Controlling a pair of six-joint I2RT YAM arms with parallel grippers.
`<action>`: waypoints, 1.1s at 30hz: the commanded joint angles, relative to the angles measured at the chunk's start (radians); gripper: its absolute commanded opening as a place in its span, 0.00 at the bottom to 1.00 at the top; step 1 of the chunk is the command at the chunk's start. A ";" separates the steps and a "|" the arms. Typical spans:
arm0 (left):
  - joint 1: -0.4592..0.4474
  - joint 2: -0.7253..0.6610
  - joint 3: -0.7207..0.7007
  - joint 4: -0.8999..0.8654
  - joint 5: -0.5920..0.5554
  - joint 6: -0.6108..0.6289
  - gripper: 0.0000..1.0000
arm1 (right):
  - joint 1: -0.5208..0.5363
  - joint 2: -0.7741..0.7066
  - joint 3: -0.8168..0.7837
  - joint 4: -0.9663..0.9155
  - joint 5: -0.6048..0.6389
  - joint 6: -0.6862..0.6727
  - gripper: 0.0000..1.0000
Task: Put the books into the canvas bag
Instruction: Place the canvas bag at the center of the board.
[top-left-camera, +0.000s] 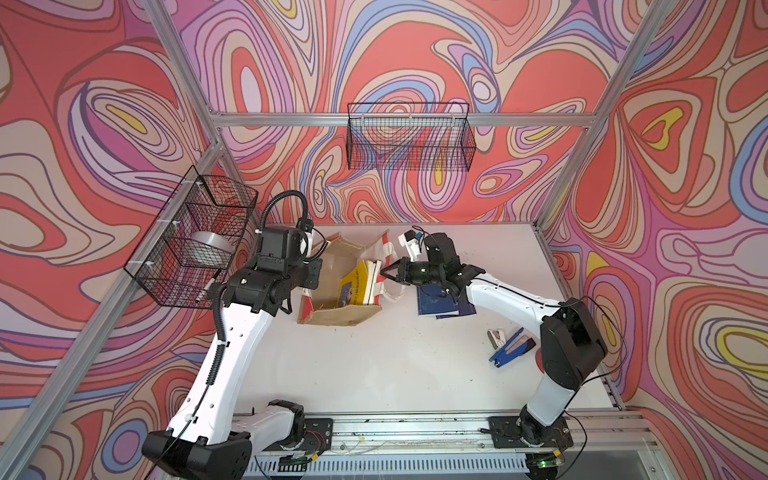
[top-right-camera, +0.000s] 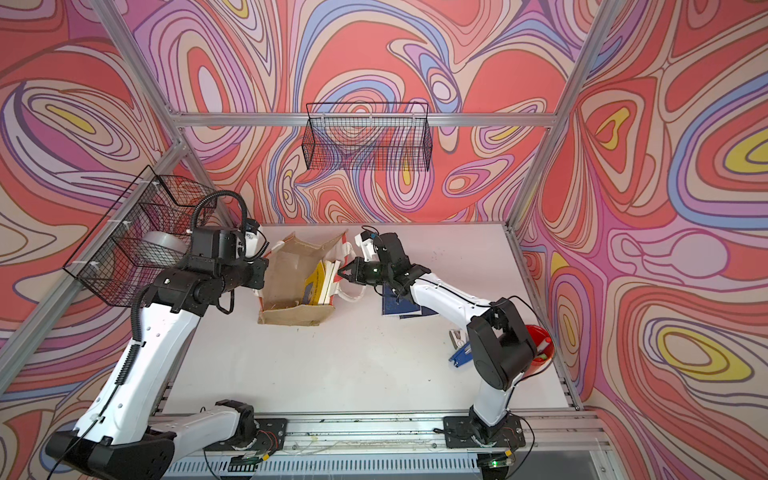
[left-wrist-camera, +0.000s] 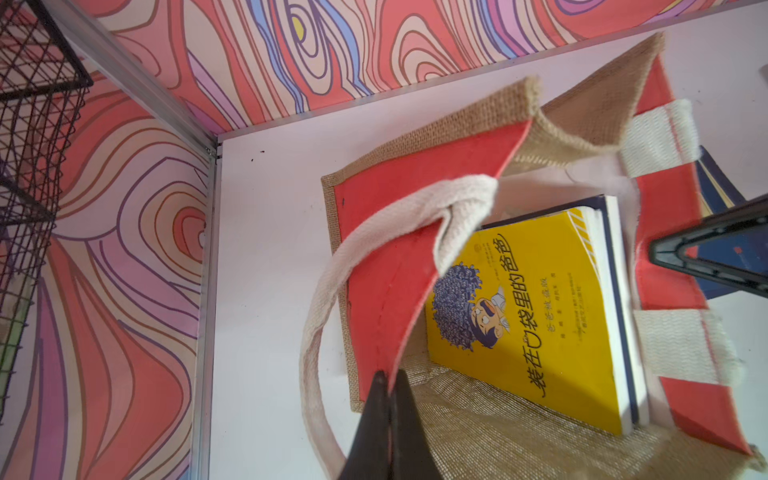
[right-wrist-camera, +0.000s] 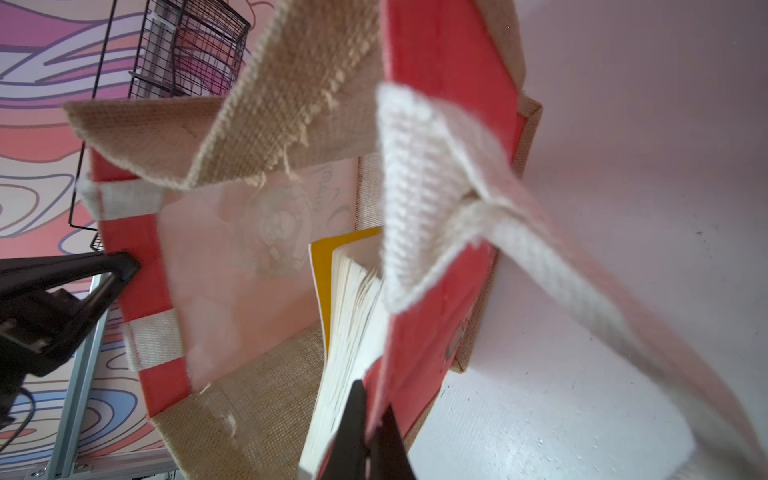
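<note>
The canvas bag (top-left-camera: 345, 316) (top-right-camera: 295, 313) stands open at the back of the table, with tan jute walls and red panels (left-wrist-camera: 374, 232) (right-wrist-camera: 444, 62). A yellow book (top-left-camera: 353, 284) (top-right-camera: 313, 284) (left-wrist-camera: 528, 316) leans inside it against its right wall, with others behind it. Dark navy books (top-left-camera: 436, 305) (top-right-camera: 399, 307) lie on the table under my right arm. My left gripper (left-wrist-camera: 390, 382) is shut on the bag's left wall rim. On the opposite rim, beside the books, my right gripper (top-left-camera: 384, 272) (top-right-camera: 341, 272) (right-wrist-camera: 374, 399) is shut on the red right wall.
A blue stapler (top-left-camera: 509, 347) (top-right-camera: 459, 355) and a small white staple remover (top-left-camera: 495, 336) lie at the right. A red bowl (top-right-camera: 540, 349) sits behind my right arm. Black wire baskets hang on the back wall (top-left-camera: 409, 137) and the left frame (top-left-camera: 195, 237).
</note>
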 joint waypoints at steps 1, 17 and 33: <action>0.043 -0.025 -0.023 0.035 0.011 -0.047 0.00 | -0.008 -0.043 0.077 0.039 -0.006 -0.042 0.00; 0.156 0.064 -0.087 0.084 0.060 -0.131 0.10 | -0.030 0.118 0.253 -0.092 -0.050 -0.132 0.21; 0.177 -0.002 -0.029 0.078 0.055 -0.143 0.95 | -0.032 0.011 0.216 -0.131 -0.017 -0.222 0.58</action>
